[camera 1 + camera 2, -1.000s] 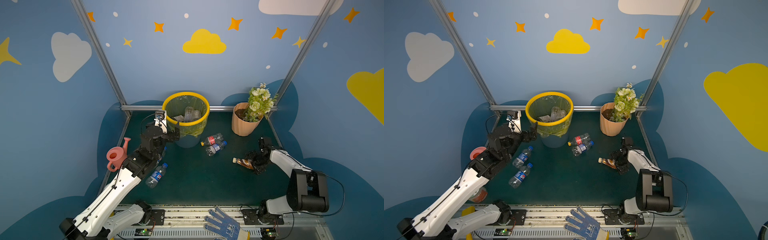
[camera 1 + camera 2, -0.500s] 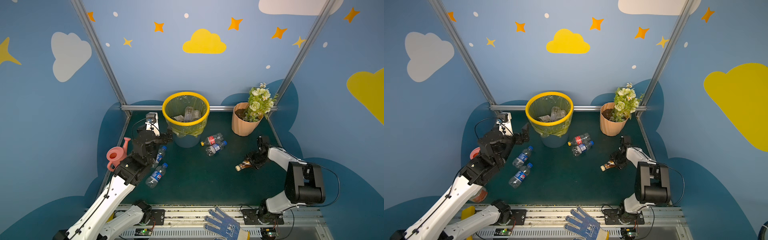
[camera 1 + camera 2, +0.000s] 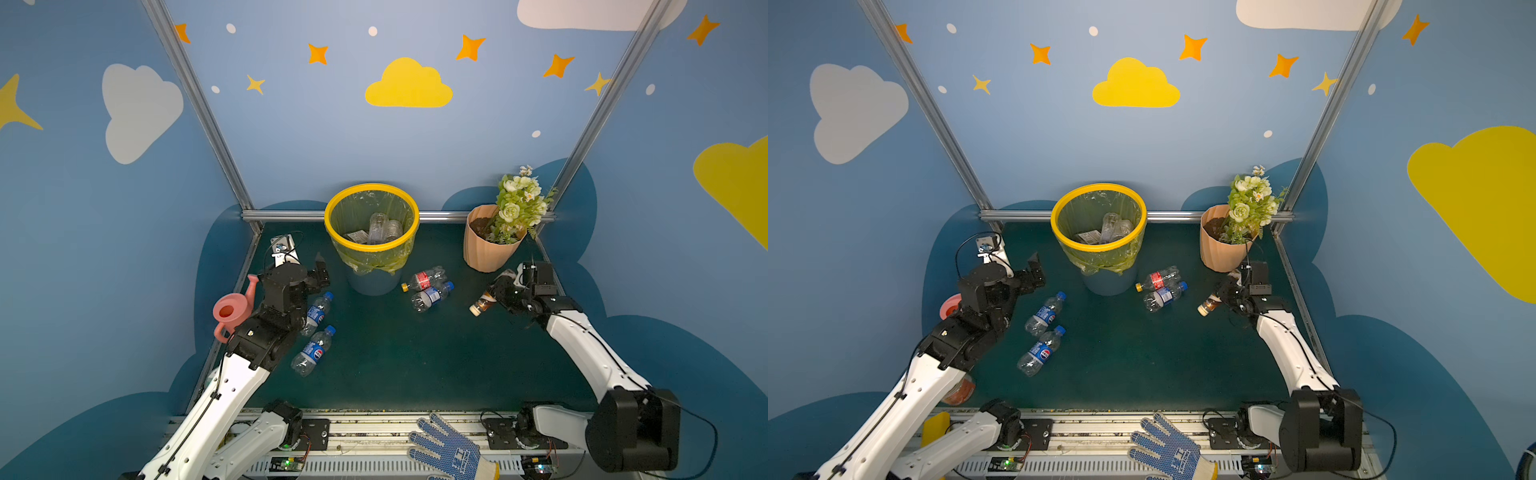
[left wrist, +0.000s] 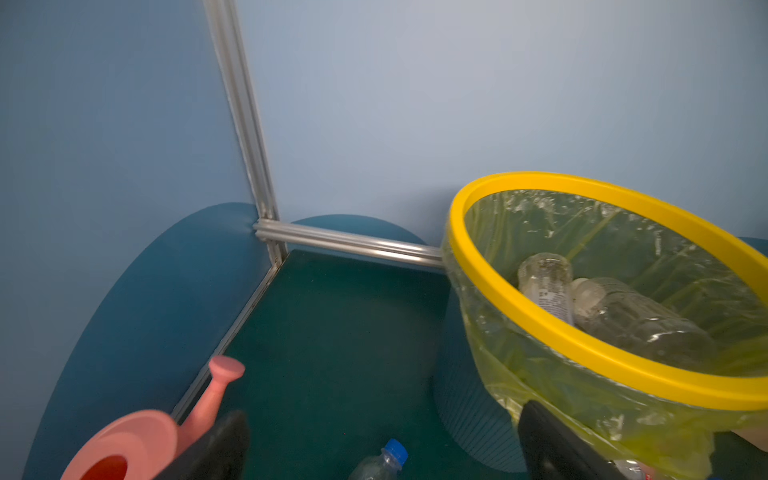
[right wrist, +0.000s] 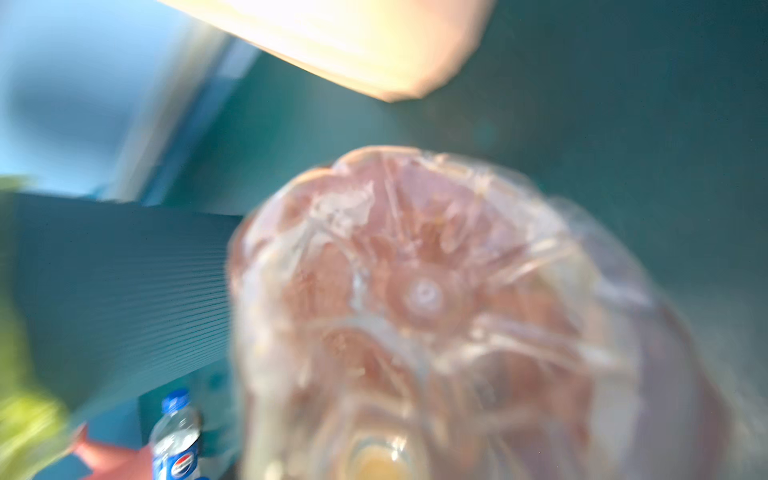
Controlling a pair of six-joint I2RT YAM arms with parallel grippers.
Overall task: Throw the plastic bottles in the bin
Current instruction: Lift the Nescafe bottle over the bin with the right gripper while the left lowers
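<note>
Dark green table (image 3: 395, 370) bears bin (image 3: 371, 248), flower pot (image 3: 484, 255) and four bottles (image 3: 312, 352) (lying flat)

This is a robotics lab test booth dressed up like a children's play set. Pale blue wall panels (image 3: 332, 137) painted with clouds and stars stand in a bare aluminium frame (image 3: 198, 104) around a dark green matted surface (image 3: 395, 365). A white-and-black left robot arm (image 3: 232, 386) and right robot arm (image 3: 590, 353) are bolted to a metal front rail (image 3: 374, 428) with exposed circuit boards (image 3: 286, 462).
</note>
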